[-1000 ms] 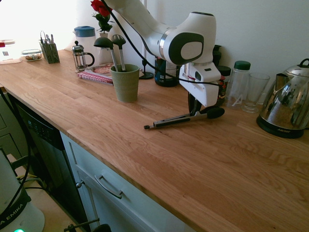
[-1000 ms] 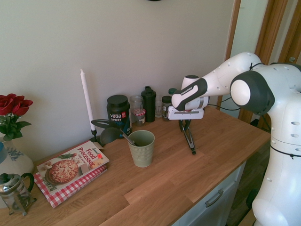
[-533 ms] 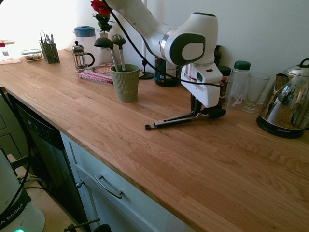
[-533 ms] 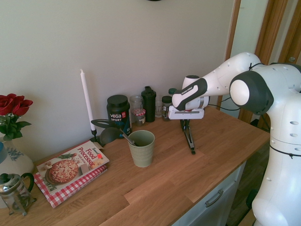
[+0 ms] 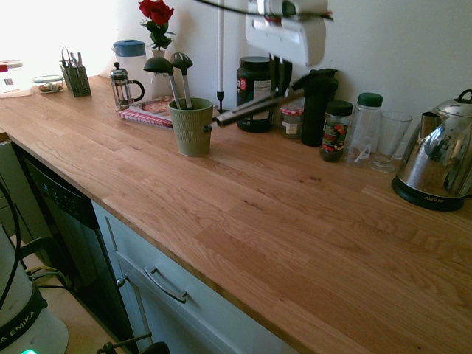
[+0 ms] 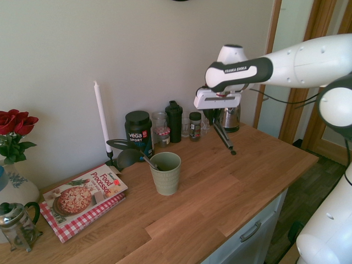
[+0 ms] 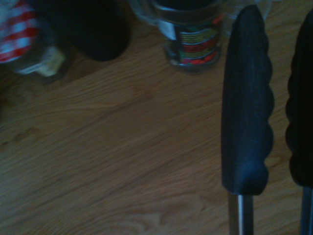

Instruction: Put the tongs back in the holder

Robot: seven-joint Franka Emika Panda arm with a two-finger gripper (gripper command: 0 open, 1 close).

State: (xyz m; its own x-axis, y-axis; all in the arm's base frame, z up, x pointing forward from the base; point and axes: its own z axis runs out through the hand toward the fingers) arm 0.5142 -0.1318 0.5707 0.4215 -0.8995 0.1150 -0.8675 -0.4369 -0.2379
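High above the oak-coloured wooden countertop, the white arm's two-finger gripper is clamped on the long slim silver-metal tongs, which hang in the air tilted, clear of the wood. Their small black end tab points toward the sage-green ribbed ceramic holder, which stands upright on the counter with two black-headed ladles in it, in front of a red-checked cookbook. In the wrist view the tongs' two black scalloped tips hover over bare wood near a row of jars.
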